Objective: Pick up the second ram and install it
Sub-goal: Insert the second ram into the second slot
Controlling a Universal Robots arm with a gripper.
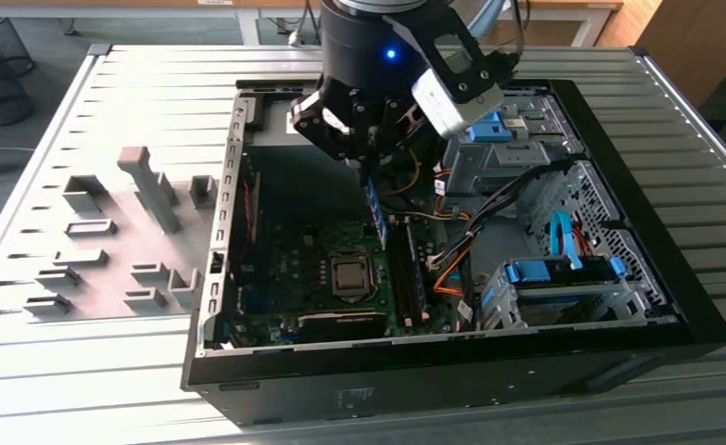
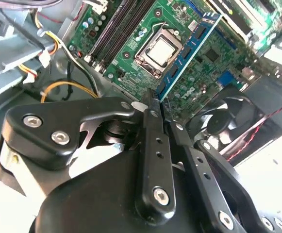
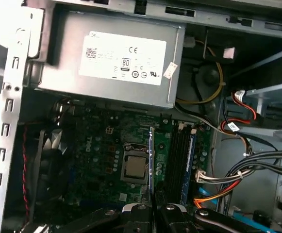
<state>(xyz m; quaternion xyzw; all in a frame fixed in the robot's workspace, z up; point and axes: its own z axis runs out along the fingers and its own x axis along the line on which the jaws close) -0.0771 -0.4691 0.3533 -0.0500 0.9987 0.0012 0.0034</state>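
Observation:
My gripper [image 1: 365, 159] is shut on the second ram [image 1: 375, 211], a thin blue-green stick that hangs on edge inside the open computer case [image 1: 659, 306]. In the exterior view the stick is above the dark green motherboard [image 1: 291, 269], between the silver processor socket [image 1: 351, 275] and the memory slots [image 1: 409, 278]. The second wrist view shows the ram [image 2: 187, 51] reaching out from the fingertips [image 2: 149, 104] over the socket [image 2: 159, 51]. In the first wrist view the ram [image 3: 151, 160] is seen edge-on above my gripper [image 3: 153, 206], beside the slots [image 3: 178, 155].
Another blue stick [image 3: 190, 162] stands in the outer slot. Orange and black cables [image 1: 455, 269] and a drive cage with blue tabs [image 1: 561, 273] lie to the exterior view's right. The power supply [image 3: 116, 58] and a fan [image 2: 225, 116] border the board. Gray fixture blocks [image 1: 115, 246] sit outside the case.

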